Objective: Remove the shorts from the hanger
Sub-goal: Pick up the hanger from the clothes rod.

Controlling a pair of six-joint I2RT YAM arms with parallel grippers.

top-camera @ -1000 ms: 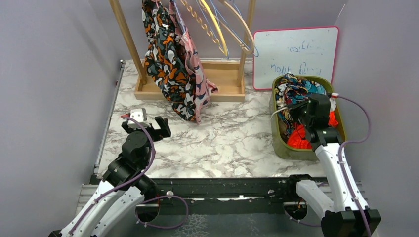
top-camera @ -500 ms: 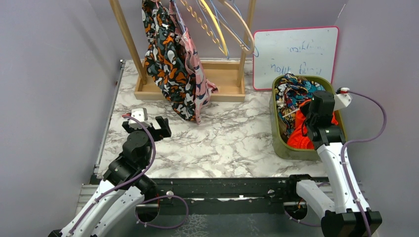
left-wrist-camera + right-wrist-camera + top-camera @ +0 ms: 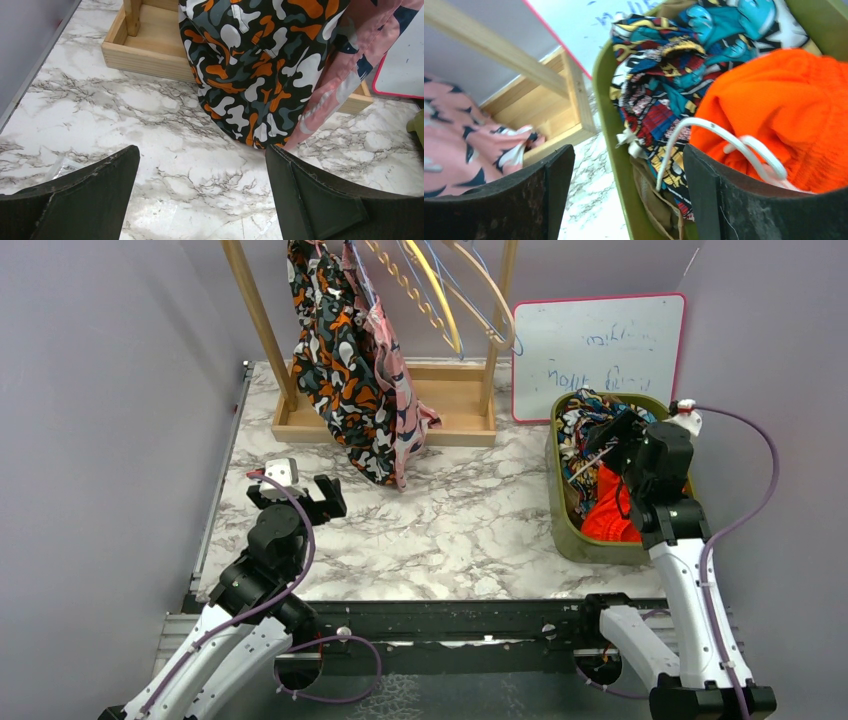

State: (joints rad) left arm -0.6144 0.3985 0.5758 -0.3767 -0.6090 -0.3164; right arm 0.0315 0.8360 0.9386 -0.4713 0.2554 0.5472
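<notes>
Only the right arm has swung, its wrist turned and jaws parted. Spread wide, the left gripper (image 3: 201,155) hovers well above bare worktop (image 3: 460,530) before the rack (image 3: 450,400), where blotch-print shorts (image 3: 335,360) and pink shorts (image 3: 398,410) hang. The right gripper (image 3: 628,150) gapes above orange shorts (image 3: 605,520) in the bin (image 3: 553,500) right of the rack.

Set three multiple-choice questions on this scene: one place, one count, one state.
1. How many shorts hang on the rack? A one B two C four
2. Where are the orange shorts? A on the rack B in the green bin C under the rack
3. The right gripper is: A open, empty B shut on shorts C shut on the bin's rim
Answers: 1 B, blotch-print pair and pink pair hang there; 2 B, orange fabric lies in its pile; 3 A, fingers apart, nothing between.
</notes>
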